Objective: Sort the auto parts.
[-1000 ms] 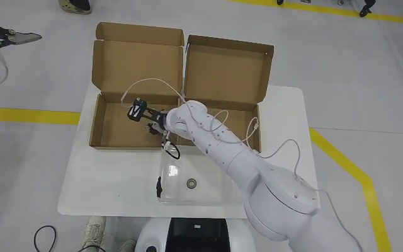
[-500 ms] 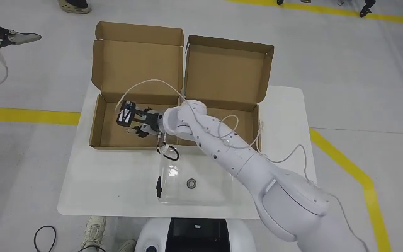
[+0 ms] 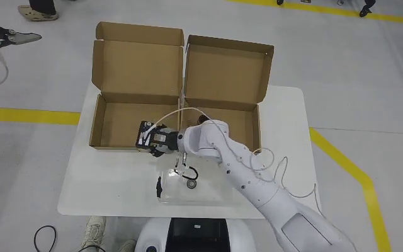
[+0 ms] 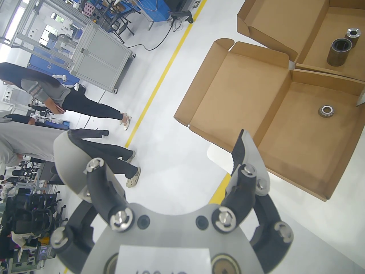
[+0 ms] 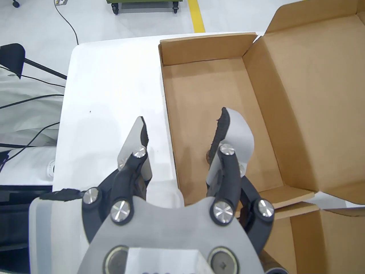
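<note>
Two open cardboard boxes stand side by side on the white table. My right gripper hangs open over the front wall of the left box. In the right wrist view its fingers straddle that wall, one over the table and one over the box floor. A small dark part peeks out behind one finger. My left gripper is open and empty, high off to the side. Its view shows a bearing in the nearer box and a dark sleeve with a small steel cylinder in the farther box.
A clear plastic tray near the table's front edge holds a ring bearing and a small black piece. The right box lies partly under my right arm. Both box lids stand up at the back.
My right gripper has pulled back from the middle of the left box toward its front wall. The arm has swung nearer the clear tray.
</note>
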You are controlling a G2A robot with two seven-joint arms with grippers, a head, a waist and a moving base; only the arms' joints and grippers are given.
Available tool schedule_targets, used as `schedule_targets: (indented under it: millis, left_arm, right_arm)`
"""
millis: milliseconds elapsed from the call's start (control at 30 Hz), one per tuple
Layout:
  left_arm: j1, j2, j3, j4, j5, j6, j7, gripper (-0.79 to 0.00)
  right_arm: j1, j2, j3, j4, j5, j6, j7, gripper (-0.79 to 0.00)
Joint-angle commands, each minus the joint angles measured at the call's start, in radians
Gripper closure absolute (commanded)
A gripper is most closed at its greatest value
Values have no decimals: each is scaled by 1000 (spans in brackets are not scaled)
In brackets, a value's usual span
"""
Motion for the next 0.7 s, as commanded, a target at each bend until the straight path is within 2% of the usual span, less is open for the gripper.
schedule_targets:
  millis: [0,200,400,467,500,667]
  left_arm:
    - [0,0,0,0,0,0,0,-785]
    - [0,0,0,0,0,0,0,-785]
    - [0,0,0,0,0,0,0,-785]
    - [0,0,0,0,0,0,0,-785]
    - [0,0,0,0,0,0,0,-785]
    - [0,0,0,0,0,0,0,-785]
  right_arm:
    - [-53,18,24,-80,-18,-23,18,-486]
    - [-204,73,108,-250,-87,-95,58,-533]
    - [-323,125,190,-348,-188,-235,-10,-539]
    - [-357,140,225,-354,-211,-262,-32,-391]
    - [-373,147,238,-360,-221,-278,-42,-366]
    - [-431,181,269,-372,-261,-297,-37,-351]
